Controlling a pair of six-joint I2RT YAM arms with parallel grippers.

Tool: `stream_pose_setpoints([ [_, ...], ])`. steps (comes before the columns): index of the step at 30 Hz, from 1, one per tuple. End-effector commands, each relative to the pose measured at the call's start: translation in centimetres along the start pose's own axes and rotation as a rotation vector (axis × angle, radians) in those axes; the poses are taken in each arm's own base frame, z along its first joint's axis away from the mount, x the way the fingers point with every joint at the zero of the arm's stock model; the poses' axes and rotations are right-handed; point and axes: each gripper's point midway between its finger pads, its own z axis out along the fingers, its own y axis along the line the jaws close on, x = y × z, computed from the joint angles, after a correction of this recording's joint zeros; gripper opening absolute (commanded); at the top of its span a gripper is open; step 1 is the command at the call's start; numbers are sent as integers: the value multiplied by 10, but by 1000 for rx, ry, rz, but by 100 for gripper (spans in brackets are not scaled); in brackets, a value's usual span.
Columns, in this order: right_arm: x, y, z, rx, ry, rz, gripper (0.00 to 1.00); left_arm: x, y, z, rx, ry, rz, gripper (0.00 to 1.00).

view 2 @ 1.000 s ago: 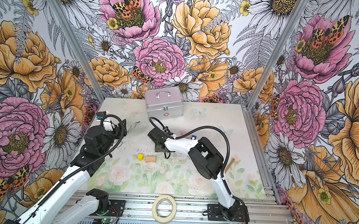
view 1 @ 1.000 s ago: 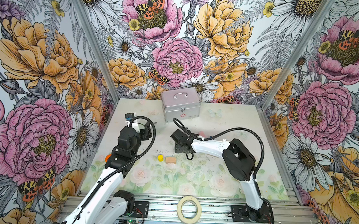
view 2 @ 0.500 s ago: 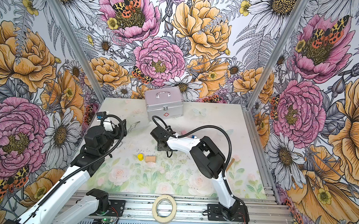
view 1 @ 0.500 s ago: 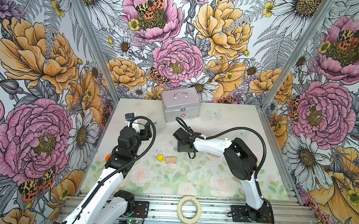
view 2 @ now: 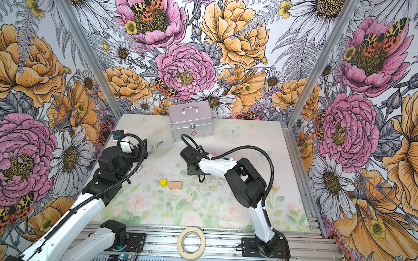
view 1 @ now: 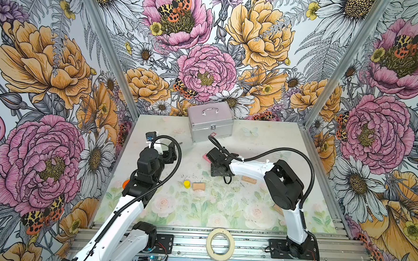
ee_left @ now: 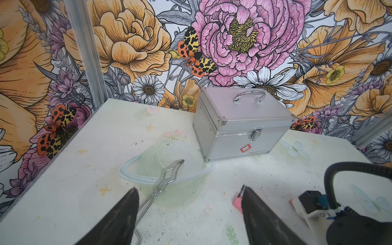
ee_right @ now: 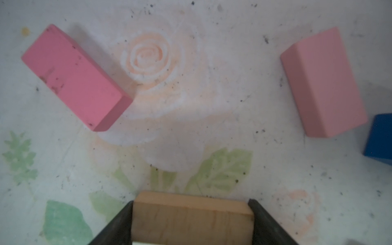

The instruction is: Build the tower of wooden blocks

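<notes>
The pale flowered table fills the floor of the booth, and a silver case with a handle stands shut near its back edge. Two white-and-black arms reach in from the front rail.

The left claw hangs over the left rear part of the table with its fingers spread wide and nothing between them. The right claw points down at the middle of the table, just in front of the case, and is clamped on a tan brick across its width. I cannot tell whether that brick touches the table.

A roll of tape lies on the front rail between the two arm bases. Metal tongs lie on the table below the left claw.

The blocks lie scattered, each on its own. Under the right claw, a deep pink brick and a pale pink brick lie flat and well apart. A blue block sits just beside the pale one.

Nearer the front, a second tan brick lies flat beside a yellow cylinder standing on end. A third tan brick shows under the right arm's white link.
</notes>
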Motion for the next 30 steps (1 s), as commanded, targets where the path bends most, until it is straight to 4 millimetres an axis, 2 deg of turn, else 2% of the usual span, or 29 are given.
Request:
stream_pose_setpoints([
  [1,-2,-19,-3,30,13,-11,12,3,3,1,-15,0,11,77],
  [8,-1,-24,-2,26,16,2,14,3,4,2,-16,6,12,77],
  [14,0,-19,0,3,23,-6,18,4,3,3,-16,8,13,77],
  [21,-1,-17,2,-11,29,-24,43,4,4,4,-15,9,12,77],
  [30,1,-14,5,-26,43,-33,53,4,4,4,-16,11,10,77],
])
